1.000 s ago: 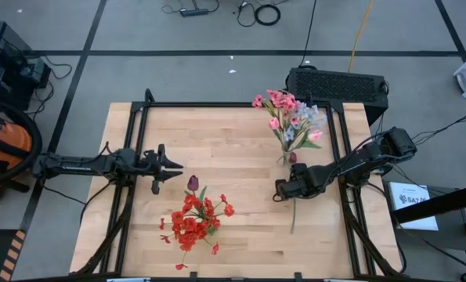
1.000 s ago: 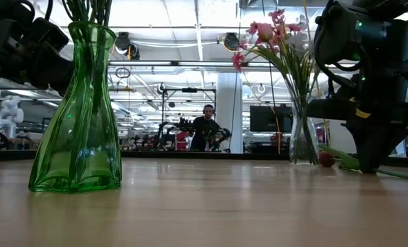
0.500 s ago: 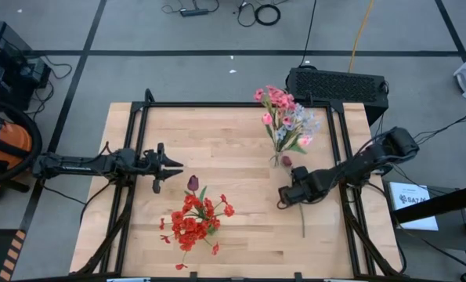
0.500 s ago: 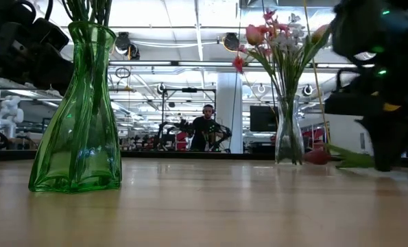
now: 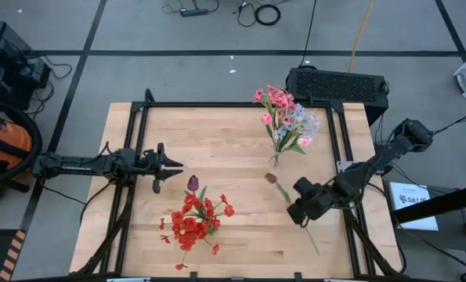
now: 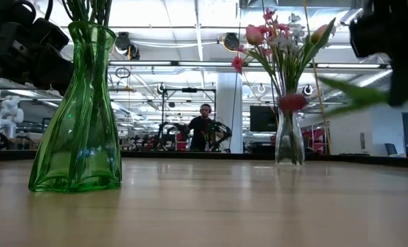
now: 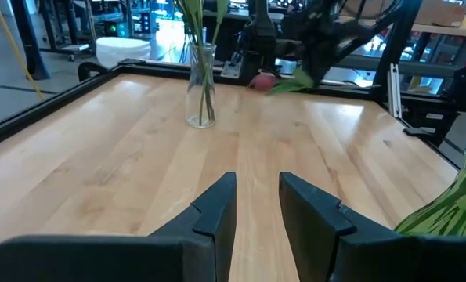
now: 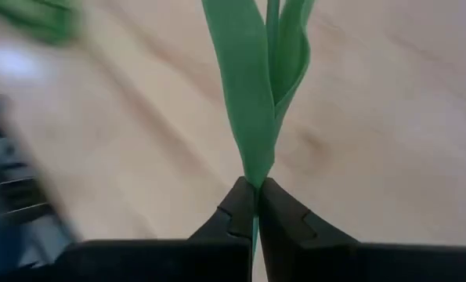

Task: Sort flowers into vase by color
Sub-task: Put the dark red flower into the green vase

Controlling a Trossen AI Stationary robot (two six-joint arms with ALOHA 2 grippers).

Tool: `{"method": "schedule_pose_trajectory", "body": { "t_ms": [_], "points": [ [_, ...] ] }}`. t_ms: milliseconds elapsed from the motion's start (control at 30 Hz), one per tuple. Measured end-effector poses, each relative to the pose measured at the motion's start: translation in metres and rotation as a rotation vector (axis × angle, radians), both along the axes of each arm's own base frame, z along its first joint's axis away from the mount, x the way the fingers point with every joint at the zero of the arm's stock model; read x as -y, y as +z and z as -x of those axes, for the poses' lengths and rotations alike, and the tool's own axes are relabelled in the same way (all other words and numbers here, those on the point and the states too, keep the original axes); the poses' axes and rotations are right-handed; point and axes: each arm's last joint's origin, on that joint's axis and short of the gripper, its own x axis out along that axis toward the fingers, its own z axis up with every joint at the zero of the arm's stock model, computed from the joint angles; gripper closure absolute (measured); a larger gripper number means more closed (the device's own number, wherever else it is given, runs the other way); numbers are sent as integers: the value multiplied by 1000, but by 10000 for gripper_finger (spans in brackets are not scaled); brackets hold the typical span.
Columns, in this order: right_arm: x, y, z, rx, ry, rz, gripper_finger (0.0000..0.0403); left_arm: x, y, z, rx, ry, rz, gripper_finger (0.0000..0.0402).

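My right gripper [image 5: 294, 213] [image 8: 254, 196] is shut on a tulip stem and carries it above the table's right near part. The tulip's dark red bud [image 5: 270, 178] [image 6: 293, 103] points toward the table's middle. A clear vase [image 5: 276, 159] [image 6: 289, 139] with pink and pale flowers [image 5: 286, 117] stands at the far right. A green vase [image 6: 77, 116] with red blossoms [image 5: 193, 223] and a maroon tulip bud [image 5: 192, 182] stands near the middle. My left gripper [image 5: 175, 165] [image 7: 256, 196] waits open at the left, above the table. My right gripper pinches the tulip's green stem [image 8: 254, 177] between its two fingers, where the long leaves [image 8: 252, 94] start, about midway along. The fingers lie across the stem. The tulip is lifted clear, roughly level, with its bare stem end [image 5: 317, 249] trailing toward the near edge.
A black frame rail [image 5: 217, 104] runs around the wooden table top. A black box [image 5: 336, 84] sits beyond the far right corner. Bare wood lies between the two vases. A person [image 6: 205, 127] stands far off in the room behind.
My right gripper has moved up and toward the near edge, away from the clear vase, staying shut on the stem. The tulip, which lay on the table beside that vase, is now lifted clear. The clear vase has shifted slightly toward the table's left.
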Motion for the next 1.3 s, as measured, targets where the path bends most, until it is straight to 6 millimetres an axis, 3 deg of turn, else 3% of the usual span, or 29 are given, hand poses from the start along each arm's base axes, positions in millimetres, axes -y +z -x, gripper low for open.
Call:
{"method": "schedule_pose_trajectory", "body": {
  "t_ms": [133, 400, 567, 700, 800, 1067, 1300],
  "points": [
    [-8, 17, -11, 273, 97, 90, 402, 0, 0, 0, 1, 0, 0, 297],
    [-15, 73, -40, 891, 180, 567, 402, 0, 0, 0, 0, 0, 0, 297],
    [-16, 115, -38, 1216, 230, 823, 402, 0, 0, 0, 0, 0, 0, 297],
    [-19, 132, -33, 1465, 370, 911, 402, 0, 0, 0, 0, 0, 0, 297],
    [-23, 131, -35, 1534, 433, 900, 402, 0, 0, 0, 0, 0, 0, 297],
    [-44, 100, -62, 1485, 525, 775, 402, 0, 0, 0, 0, 0, 0, 297],
    [-71, 102, -95, 1536, 597, 769, 402, 0, 0, 0, 0, 0, 0, 297]
  ]
}}
